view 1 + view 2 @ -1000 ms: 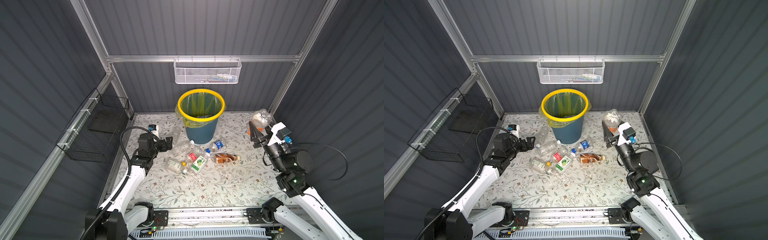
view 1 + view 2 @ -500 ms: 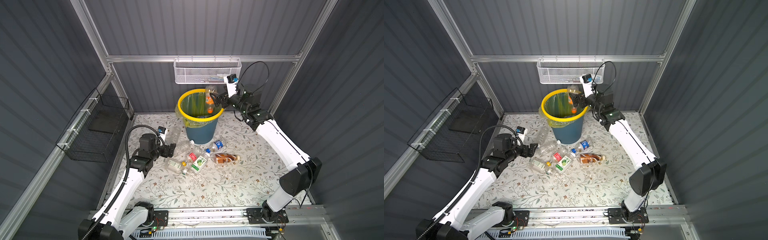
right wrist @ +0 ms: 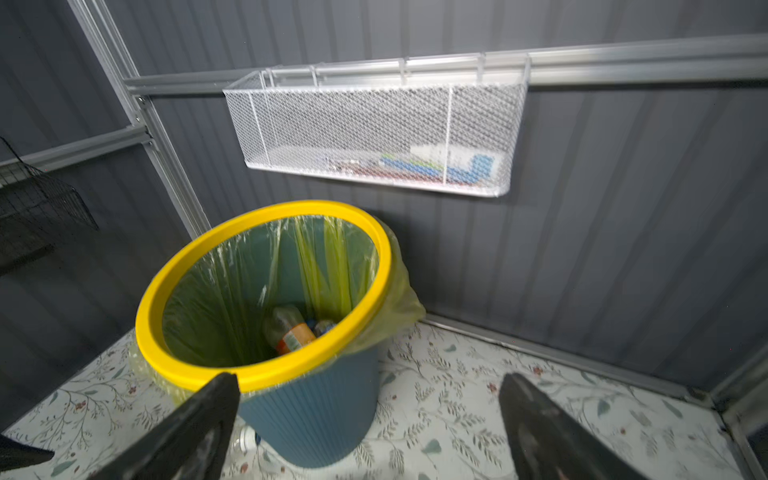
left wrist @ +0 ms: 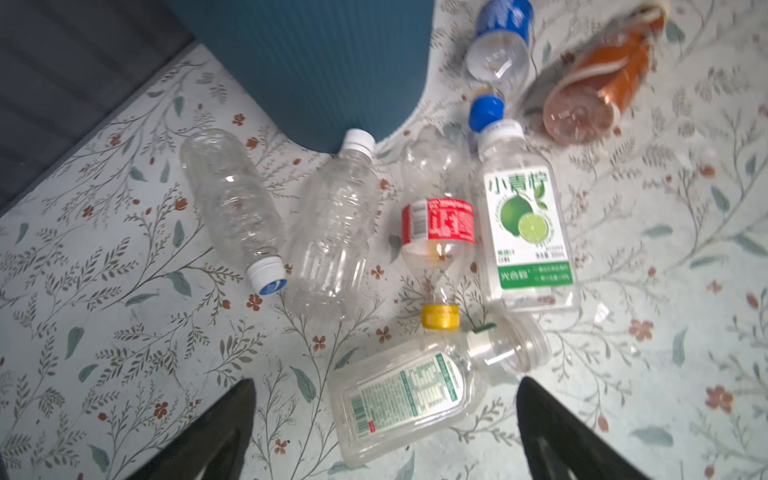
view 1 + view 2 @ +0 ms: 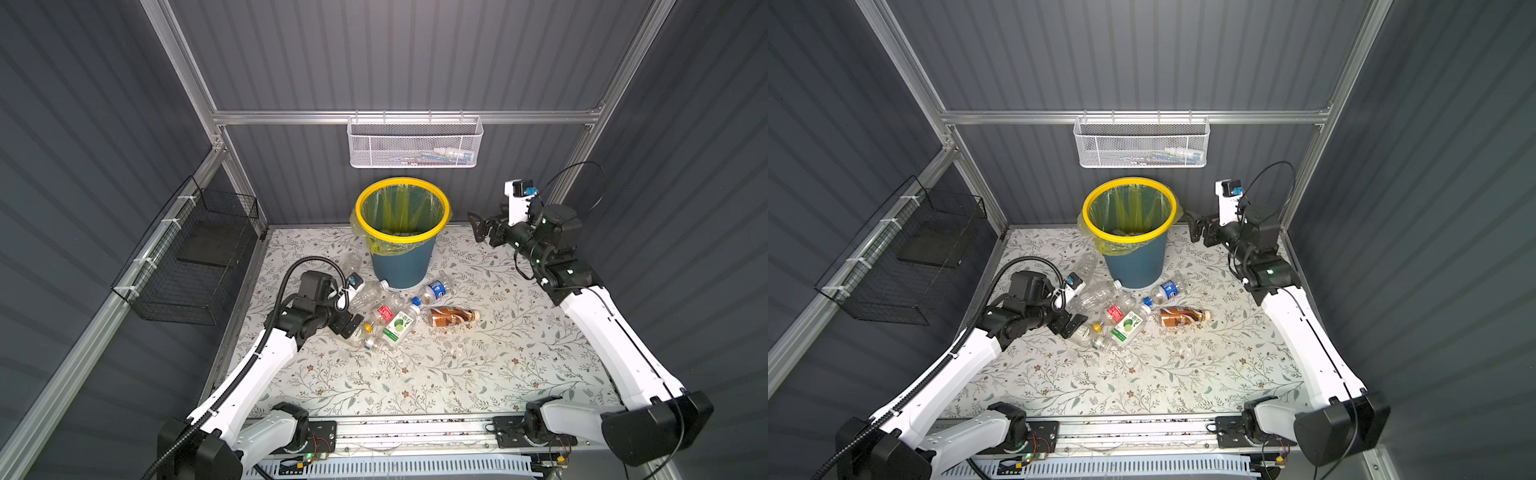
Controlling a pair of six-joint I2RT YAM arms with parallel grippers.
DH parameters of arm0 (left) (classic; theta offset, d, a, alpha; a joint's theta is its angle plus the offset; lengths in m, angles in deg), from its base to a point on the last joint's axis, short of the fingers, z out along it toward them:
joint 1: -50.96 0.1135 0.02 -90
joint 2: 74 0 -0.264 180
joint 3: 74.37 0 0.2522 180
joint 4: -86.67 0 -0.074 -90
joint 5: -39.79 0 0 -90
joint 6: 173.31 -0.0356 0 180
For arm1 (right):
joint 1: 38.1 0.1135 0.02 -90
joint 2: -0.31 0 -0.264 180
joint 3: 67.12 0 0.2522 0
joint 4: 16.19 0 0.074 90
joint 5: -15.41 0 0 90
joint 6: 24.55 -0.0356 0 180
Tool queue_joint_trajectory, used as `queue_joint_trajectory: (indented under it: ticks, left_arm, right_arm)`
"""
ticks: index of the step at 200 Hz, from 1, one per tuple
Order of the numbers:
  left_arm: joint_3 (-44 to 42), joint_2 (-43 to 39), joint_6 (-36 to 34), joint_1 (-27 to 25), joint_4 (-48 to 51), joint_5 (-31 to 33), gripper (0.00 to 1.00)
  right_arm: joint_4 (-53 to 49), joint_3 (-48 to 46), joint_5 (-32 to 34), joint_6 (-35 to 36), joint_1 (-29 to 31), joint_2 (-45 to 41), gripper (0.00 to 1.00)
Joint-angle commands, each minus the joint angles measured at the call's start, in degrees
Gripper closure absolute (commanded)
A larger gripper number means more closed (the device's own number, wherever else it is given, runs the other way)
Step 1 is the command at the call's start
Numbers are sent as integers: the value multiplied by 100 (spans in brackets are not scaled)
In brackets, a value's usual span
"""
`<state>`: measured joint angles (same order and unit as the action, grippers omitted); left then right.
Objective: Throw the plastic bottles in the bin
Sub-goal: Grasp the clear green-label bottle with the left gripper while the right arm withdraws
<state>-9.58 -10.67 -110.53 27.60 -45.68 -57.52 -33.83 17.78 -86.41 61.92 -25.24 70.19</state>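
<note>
Left wrist view, talk me through it!

— My left tool (image 4: 384, 384) hangs low over the floral surface (image 4: 124, 332), spread wide and gripping nothing. A clear bottle with a green-printed label (image 4: 403, 395) lies on its side between the fingertips. Touching or not, I can't tell.

— And the other plastic bottles (image 4: 332, 232)?

— All lying down, heaped at the foot of the bin (image 4: 316, 62). There's a lime-label bottle (image 4: 525, 224) beside a red-label bottle (image 4: 436, 224), and two bare clear ones. A blue-label bottle (image 5: 434, 289) and a brown bottle (image 5: 451, 316) lie on the far side of the heap.

— What do both top views give you?

— The bin stands at the back wall with the pile right in front of it. My right tool (image 5: 478, 226) is up in the air, right of the yellow rim, fingers apart and empty.

— Anything inside?

— Right wrist view says yes: an orange-label bottle (image 3: 291, 334) lies at the bottom of the liner (image 3: 216, 299).
</note>
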Motion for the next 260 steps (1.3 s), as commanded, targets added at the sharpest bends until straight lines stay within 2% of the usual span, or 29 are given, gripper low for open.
queue_joint_trajectory:
  ticks: [1, 35, 62, 105, 196, 233, 260]
  left_arm:
    - [314, 294, -1038, -92, 846, 144, 2]
    - [693, 963, -1609, -242, 1266, 562, 1]
    - [525, 1397, -1950, -299, 1077, 953, 1]
    - [553, 1997, -2035, -370, 976, 884, 2]
    - [272, 2421, -1965, -510, 787, 837, 4]
    - [269, 2537, -1924, -556, 838, 821, 10]
    - [104, 2440, -1927, -632, 761, 636, 22]
  right_arm:
    - [194, -615, -152, -264, -182, -226, 1]
    - [373, -1406, -333, -478, -418, -546, 1]
    - [644, -1971, -445, -647, -560, -827, 1]
    - [828, -2357, -594, -829, -687, -846, 1]
    - [1191, -2506, -685, -992, -724, -424, 1]
    - [1249, -2580, -689, -1079, -733, -353, 2]
    - [1285, -2648, -628, -1074, -741, -371, 2]
